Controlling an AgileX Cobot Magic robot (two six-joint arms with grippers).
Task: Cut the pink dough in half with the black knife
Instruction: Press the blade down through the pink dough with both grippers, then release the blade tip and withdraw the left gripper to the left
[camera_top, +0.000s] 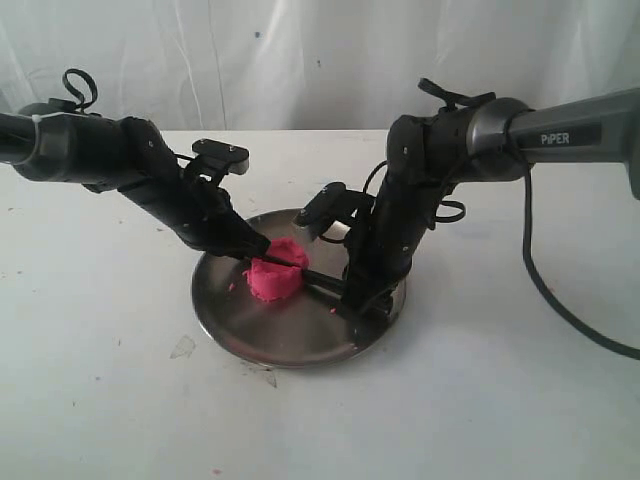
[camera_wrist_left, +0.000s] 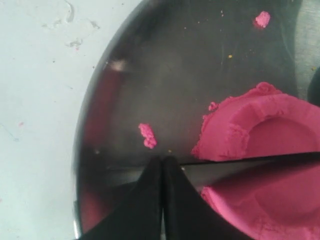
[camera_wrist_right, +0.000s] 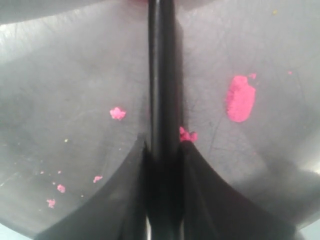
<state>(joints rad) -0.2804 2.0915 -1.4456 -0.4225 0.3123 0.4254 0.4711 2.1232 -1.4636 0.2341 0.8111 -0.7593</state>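
A round steel plate (camera_top: 240, 330) sits on a white table (camera_top: 100, 400), and the pink dough (camera_top: 272, 272) lies on it a little toward the plate's far side. The black knife (camera_top: 318, 284) runs across the dough: in the left wrist view its thin blade (camera_wrist_left: 250, 158) crosses the mound, with pink dough (camera_wrist_left: 260, 125) on both sides of the edge and a round hollow showing in the top. The left gripper (camera_top: 258, 247) reaches in from the left of the exterior view to the dough's left side; its fingers (camera_wrist_left: 150, 200) are pressed together at the knife's tip end, resting on the blade. The right gripper (camera_top: 345, 292) comes down steeply from the right and clamps the knife's handle (camera_wrist_right: 162, 75), the black bar held snugly between both fingers (camera_wrist_right: 125, 200). Small pink crumbs (camera_wrist_right: 117, 113) are scattered on the bare metal, and a flattened pink smear (camera_wrist_right: 240, 98) lies beside the handle in the right wrist view. One loose crumb (camera_wrist_left: 147, 136) rests just beside the left fingertips.
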